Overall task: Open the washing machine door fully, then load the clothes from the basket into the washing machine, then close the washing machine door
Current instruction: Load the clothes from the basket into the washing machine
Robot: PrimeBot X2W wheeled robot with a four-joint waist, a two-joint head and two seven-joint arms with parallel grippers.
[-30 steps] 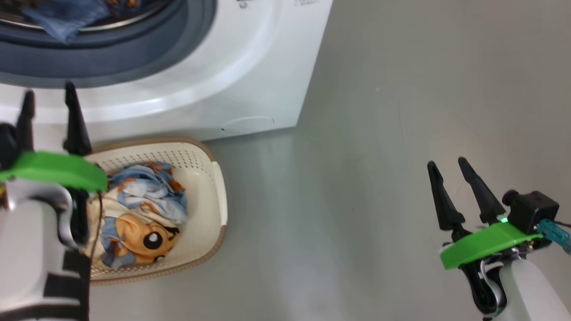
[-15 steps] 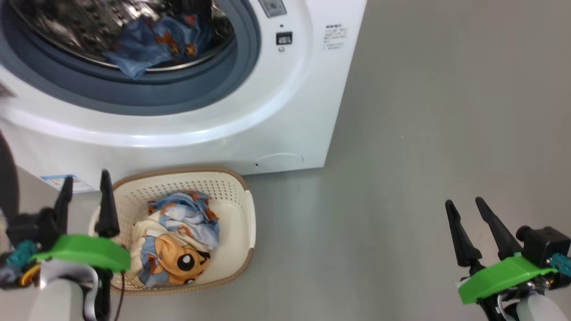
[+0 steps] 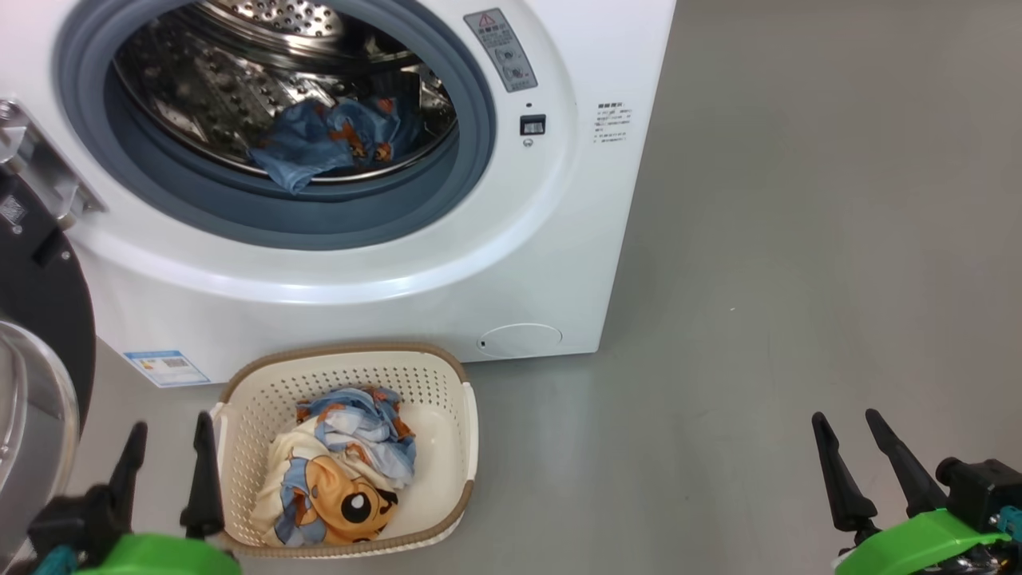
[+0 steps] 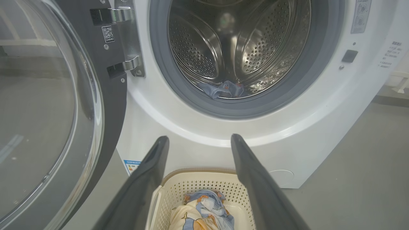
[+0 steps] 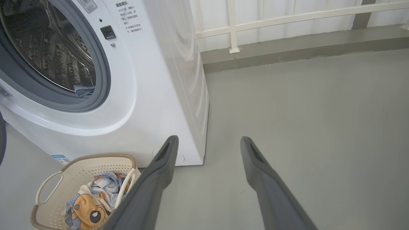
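Note:
The white washing machine point(image 3: 559, 239) stands with its door point(image 3: 36, 311) swung open to the left, black rim and glass bowl point(image 4: 38, 105) facing out. One blue printed piece point(image 3: 327, 144) lies in the steel drum point(image 4: 236, 41). In front of the machine sits the cream basket point(image 3: 263, 399), holding blue and cream clothes point(image 3: 343, 479) with an orange cartoon dog. My left gripper point(image 3: 172, 422) is open and empty just left of the basket, near its front corner. In the left wrist view the left gripper point(image 4: 198, 137) looks over the basket point(image 4: 204, 183) toward the drum. My right gripper point(image 3: 845, 415) hangs open over bare floor, far right.
A blue label sticker point(image 3: 166, 367) marks the machine's lower left front. Grey floor point(image 3: 798, 279) stretches to the right of the machine. A white railing point(image 5: 233, 28) and a low ledge run behind it. The steel door hinge point(image 4: 127, 38) sits at the opening's left.
The head camera has tilted up, bringing the drum and open door into the picture. My left gripper has drawn back from beside the basket's far end to near its front corner.

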